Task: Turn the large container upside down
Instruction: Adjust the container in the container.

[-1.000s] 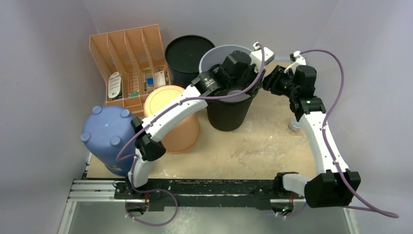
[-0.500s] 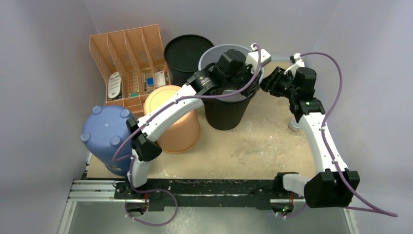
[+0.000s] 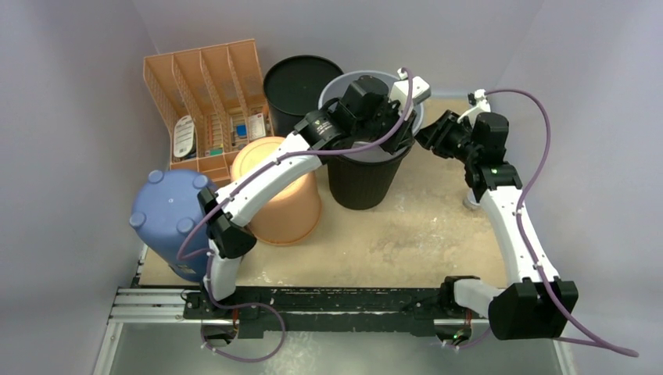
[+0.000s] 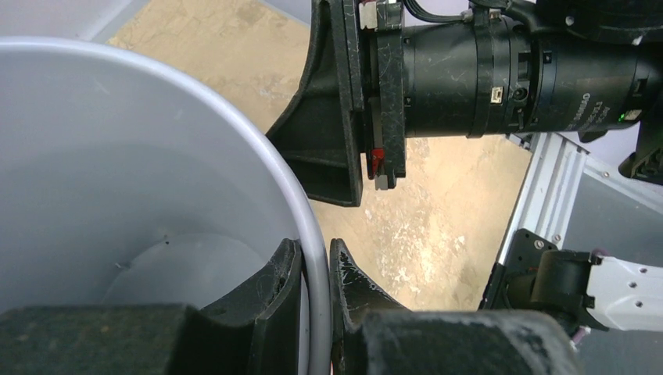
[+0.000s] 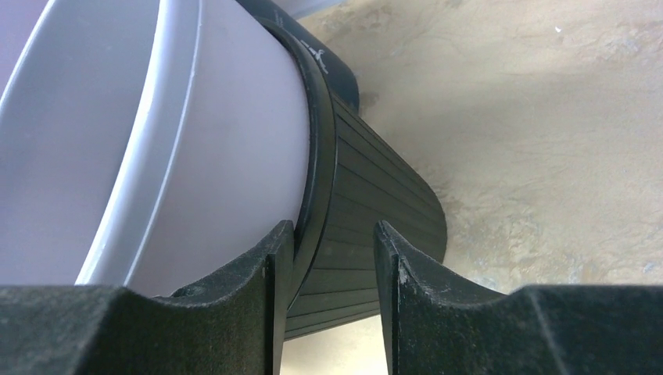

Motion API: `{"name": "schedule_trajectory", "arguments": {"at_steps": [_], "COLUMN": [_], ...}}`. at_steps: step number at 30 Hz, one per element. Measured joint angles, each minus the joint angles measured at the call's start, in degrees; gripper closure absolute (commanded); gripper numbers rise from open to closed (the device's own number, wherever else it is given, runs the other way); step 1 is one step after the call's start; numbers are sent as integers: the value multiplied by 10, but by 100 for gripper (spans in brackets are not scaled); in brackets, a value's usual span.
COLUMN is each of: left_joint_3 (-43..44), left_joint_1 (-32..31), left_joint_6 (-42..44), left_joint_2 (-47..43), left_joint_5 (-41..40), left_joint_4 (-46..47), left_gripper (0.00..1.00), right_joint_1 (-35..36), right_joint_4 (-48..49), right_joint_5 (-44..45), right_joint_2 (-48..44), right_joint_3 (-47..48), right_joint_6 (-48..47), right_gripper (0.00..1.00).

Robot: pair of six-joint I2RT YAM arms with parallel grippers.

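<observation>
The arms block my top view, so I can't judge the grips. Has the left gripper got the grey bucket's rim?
Observer: Yes. The left wrist view shows the left gripper shut on the rim of the bucket, one finger inside, one outside.
Operator: And the right gripper?
Observer: Partly open. Its wrist view shows the fingers apart, with the wall of the ribbed bin seen between them.
Operator: Anything inside the bucket?
Observer: The part of its floor seen from the left wrist looks bare.
</observation>
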Motion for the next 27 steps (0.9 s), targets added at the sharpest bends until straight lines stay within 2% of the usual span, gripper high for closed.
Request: {"name": "schedule_trajectory", "arguments": {"at_steps": [6, 12, 17, 23, 27], "left_joint_3": [-46, -128, -151, -153, -140], "left_joint_1": [3, 3, 2, -5, -9], "left_joint_6": [-5, -33, -45, -35, -20], "left_joint_2": [-45, -114, -129, -124, -111], "left_joint_5": [18, 27, 40, 52, 71], "left_joint_4": [9, 68, 96, 111, 127], "left_gripper": [100, 100, 100, 100, 100], "right_joint_1": [4, 5, 5, 11, 14], "right_joint_4": [-51, -114, -163, -244, -307], "right_joint_5": [-26, -50, -21, 72, 156], "right_joint_2": [-22, -50, -71, -86, -94], "right_joint_3": [26, 67, 87, 127, 180], "right_joint_6": [3, 24, 39, 40, 30], "right_gripper": [57, 57, 57, 32, 27]}}
